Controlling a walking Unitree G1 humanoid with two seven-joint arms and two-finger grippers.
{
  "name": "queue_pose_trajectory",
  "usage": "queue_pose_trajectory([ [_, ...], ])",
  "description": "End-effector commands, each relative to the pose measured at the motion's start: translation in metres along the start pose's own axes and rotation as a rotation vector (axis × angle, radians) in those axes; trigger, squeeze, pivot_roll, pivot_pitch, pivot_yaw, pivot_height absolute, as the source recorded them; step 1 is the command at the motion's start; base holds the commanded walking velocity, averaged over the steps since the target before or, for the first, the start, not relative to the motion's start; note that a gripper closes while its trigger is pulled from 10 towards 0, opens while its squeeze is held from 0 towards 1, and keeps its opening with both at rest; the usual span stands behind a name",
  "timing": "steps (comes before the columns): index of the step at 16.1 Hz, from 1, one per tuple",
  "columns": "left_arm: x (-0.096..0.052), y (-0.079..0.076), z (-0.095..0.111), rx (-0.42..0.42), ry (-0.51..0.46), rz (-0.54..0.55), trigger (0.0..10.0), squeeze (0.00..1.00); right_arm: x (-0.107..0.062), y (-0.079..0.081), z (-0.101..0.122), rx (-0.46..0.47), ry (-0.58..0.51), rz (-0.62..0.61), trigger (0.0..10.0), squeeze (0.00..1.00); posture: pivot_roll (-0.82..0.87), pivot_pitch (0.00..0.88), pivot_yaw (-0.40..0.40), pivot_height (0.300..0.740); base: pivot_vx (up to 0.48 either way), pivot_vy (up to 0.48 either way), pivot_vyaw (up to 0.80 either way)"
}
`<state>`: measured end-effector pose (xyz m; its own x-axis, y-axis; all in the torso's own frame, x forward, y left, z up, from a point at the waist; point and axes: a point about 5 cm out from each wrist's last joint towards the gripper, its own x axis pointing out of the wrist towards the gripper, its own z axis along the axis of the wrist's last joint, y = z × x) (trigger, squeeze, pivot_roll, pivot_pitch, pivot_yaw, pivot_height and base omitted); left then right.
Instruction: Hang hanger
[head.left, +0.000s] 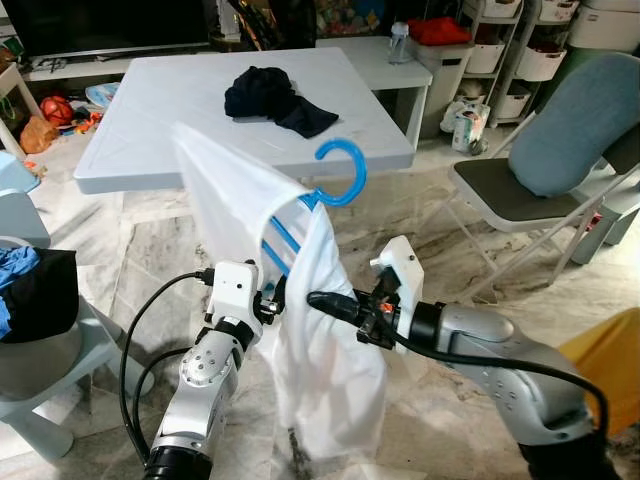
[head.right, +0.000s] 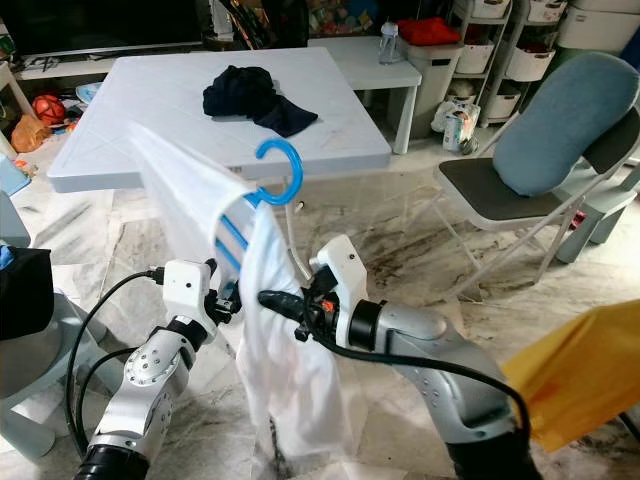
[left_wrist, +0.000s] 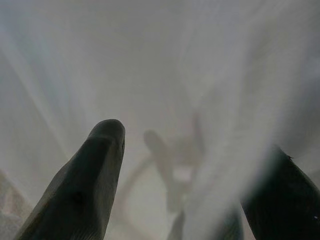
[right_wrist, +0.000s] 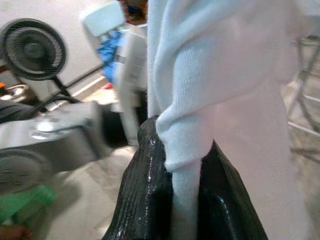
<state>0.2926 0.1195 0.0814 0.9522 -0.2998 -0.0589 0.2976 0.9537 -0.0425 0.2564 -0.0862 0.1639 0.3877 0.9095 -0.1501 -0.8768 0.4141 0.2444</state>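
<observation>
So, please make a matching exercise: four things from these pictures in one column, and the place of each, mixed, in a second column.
1. blue hanger
2. dark cloth
3. grey cushion
4. water bottle

a. lying on the white table
b. on the folding chair
c. inside the white garment
d. on the low bench behind the table

Pairs: 1-c, 2-a, 3-b, 4-d

A white folding table (head.left: 130, 120) sits ahead with a dark bundle of clothes (head.left: 270, 98) dumped on top. Off to the right there's a folding chair (head.left: 500, 195) with a blue-grey cushion (head.left: 575, 125) leaning on its back. Behind it, shelves of white bins (head.left: 535, 55) line the wall, and a water bottle (head.left: 399, 42) stands on a low bench. A fan (right_wrist: 34, 49) stands on the floor.
</observation>
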Motion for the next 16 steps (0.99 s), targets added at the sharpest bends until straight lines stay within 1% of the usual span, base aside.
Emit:
queue_pose_trajectory([
  [1, 0.003, 0.0, 0.001, 0.019, 0.009, 0.001, 10.0, 0.0, -0.002, 0.012, 0.01, -0.028, -0.03, 0.086, 10.0, 0.0, -0.07, 0.0, -0.029, 0.74, 0.0, 0.0, 0.0],
  [3, 0.004, 0.004, 0.0, 0.021, 0.012, 0.016, 10.0, 0.0, -0.007, 0.018, 0.01, -0.031, -0.013, 0.142, 10.0, 0.0, -0.08, 0.0, -0.029, 0.74, 0.0, 0.0, 0.0],
  [4, 0.005, 0.009, 0.001, 0.035, 0.007, 0.051, 10.0, 0.0, -0.014, 0.022, 0.01, -0.028, 0.003, 0.185, 10.0, 0.0, -0.08, 0.0, -0.028, 0.74, 0.0, 0.0, 0.0],
  [5, 0.006, 0.017, 0.005, 0.05, -0.013, 0.101, 10.0, 0.0, -0.022, 0.015, 0.003, -0.052, 0.056, 0.16, 10.0, 0.0, -0.08, 0.0, -0.028, 0.74, 0.0, 0.0, 0.0],
  [6, 0.005, 0.024, 0.01, 0.057, -0.031, 0.139, 10.0, 0.0, -0.028, 0.0, -0.005, -0.085, 0.117, 0.066, 10.0, 0.0, -0.08, 0.0, -0.028, 0.74, 0.0, 0.0, 0.0],
  [7, 0.005, 0.028, 0.012, 0.061, -0.036, 0.148, 10.0, 0.0, -0.031, -0.013, -0.012, -0.128, 0.17, -0.024, 10.0, 0.0, -0.08, 0.0, -0.027, 0.74, 0.0, 0.0, 0.0],
  [10, 0.003, 0.032, 0.012, 0.067, -0.036, 0.145, 10.0, 0.0, -0.032, -0.035, -0.025, -0.245, 0.262, -0.185, 10.0, 0.0, -0.08, 0.0, -0.028, 0.74, 0.0, 0.0, 0.0],
  [11, 0.002, 0.032, 0.011, 0.067, -0.036, 0.144, 10.0, 0.0, -0.034, -0.046, -0.031, -0.306, 0.311, -0.266, 10.0, 0.0, -0.07, 0.0, -0.029, 0.74, 0.0, 0.0, 0.0],
  [12, 0.001, 0.031, 0.011, 0.067, -0.038, 0.145, 10.0, 0.0, -0.036, -0.049, -0.036, -0.355, 0.352, -0.272, 10.0, 0.0, -0.07, 0.0, -0.029, 0.74, 0.0, 0.0, 0.0],
  [13, 0.001, 0.031, 0.011, 0.068, -0.038, 0.145, 10.0, 0.0, -0.038, -0.048, -0.04, -0.372, 0.376, -0.257, 10.0, 0.0, -0.07, 0.0, -0.029, 0.74, 0.0, 0.0, 0.0],
  [14, -0.001, 0.032, 0.008, 0.07, -0.03, 0.151, 10.0, 0.0, -0.039, -0.048, -0.04, -0.343, 0.351, -0.252, 10.0, 0.0, -0.07, 0.0, -0.029, 0.74, 0.0, 0.0, 0.0],
  [15, -0.001, 0.033, 0.007, 0.073, -0.027, 0.154, 10.0, 0.0, -0.039, -0.048, -0.039, -0.341, 0.34, -0.241, 10.0, 0.0, -0.08, 0.0, -0.03, 0.74, 0.0, 0.0, 0.0],
  [16, -0.003, 0.037, 0.009, 0.079, -0.031, 0.168, 10.0, 0.0, -0.045, -0.046, -0.041, -0.39, 0.377, -0.2, 10.0, 0.0, -0.08, 0.0, -0.031, 0.74, 0.0, 0.0, 0.0],
])
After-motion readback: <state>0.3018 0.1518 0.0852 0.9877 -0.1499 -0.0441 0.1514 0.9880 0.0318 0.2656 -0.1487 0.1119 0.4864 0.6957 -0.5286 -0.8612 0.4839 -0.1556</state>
